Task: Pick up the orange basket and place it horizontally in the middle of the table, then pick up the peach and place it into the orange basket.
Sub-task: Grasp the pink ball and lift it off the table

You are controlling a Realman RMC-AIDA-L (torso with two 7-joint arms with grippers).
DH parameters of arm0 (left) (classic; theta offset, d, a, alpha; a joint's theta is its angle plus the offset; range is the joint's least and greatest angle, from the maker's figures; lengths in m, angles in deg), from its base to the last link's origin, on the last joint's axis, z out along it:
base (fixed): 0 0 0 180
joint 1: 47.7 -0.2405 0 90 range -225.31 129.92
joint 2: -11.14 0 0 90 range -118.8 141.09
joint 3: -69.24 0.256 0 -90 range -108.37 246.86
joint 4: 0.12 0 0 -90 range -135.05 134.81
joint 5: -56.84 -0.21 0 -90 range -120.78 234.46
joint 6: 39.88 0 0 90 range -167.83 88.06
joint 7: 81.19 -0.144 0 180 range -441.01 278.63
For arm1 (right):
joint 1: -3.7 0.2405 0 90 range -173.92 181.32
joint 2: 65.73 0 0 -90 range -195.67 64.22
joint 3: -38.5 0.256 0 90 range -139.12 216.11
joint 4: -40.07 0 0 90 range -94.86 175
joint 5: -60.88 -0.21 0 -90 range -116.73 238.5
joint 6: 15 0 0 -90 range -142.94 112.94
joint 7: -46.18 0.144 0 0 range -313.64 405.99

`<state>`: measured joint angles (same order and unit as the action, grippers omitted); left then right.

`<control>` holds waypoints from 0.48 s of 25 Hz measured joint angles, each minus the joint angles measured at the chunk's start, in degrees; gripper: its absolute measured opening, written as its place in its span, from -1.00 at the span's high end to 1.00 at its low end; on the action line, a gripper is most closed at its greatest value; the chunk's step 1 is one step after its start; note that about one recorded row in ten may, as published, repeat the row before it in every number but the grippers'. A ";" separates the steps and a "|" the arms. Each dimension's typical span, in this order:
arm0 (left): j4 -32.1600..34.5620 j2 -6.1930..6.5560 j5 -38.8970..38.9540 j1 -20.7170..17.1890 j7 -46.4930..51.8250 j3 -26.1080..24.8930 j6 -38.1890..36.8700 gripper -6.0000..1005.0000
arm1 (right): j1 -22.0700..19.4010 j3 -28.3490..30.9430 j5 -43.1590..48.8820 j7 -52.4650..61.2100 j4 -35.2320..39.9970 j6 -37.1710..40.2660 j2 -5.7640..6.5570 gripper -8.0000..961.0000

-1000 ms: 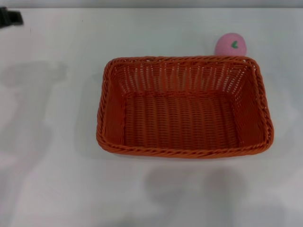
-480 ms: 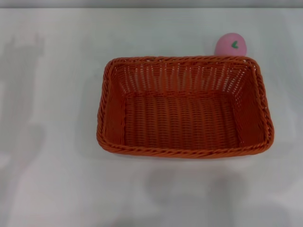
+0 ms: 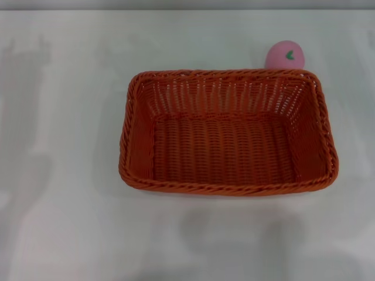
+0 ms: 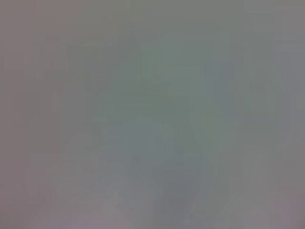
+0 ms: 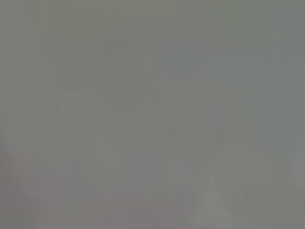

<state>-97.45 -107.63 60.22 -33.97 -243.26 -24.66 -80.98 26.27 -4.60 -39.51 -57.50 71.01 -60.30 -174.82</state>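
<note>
The orange basket (image 3: 228,132) lies lengthwise across the middle of the white table (image 3: 64,146) in the head view, open side up, with nothing inside. The pink peach (image 3: 285,55) rests on the table just behind the basket's far right corner, touching or nearly touching its rim. Neither gripper shows in the head view. Both wrist views give only a plain grey blur with no object in it.
Faint arm shadows fall on the table at the far left and below the basket. The table's far edge (image 3: 187,9) runs along the top of the head view.
A dark piece of the left arm at the top left corner one second ago has left the head view. Basket and peach have not moved.
</note>
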 joint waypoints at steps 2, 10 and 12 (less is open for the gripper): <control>0.67 -0.01 -0.04 0.07 0.00 -0.02 0.33 -0.23 | 0.36 0.01 2.96 1.80 1.51 -0.40 -0.11 -0.77; 0.35 -0.30 -0.08 -1.64 0.00 -0.46 1.76 -0.23 | 1.26 -0.04 7.82 7.05 3.92 -2.78 -0.45 -0.77; 0.24 -0.31 -0.01 -1.79 0.00 -0.47 2.02 -0.23 | 1.28 -0.05 10.18 10.13 4.63 -3.78 -0.18 -0.76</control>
<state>-97.21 -107.94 60.21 -35.76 -243.26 -25.13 -78.96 27.54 -4.65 -29.33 -47.37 75.64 -64.08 -174.99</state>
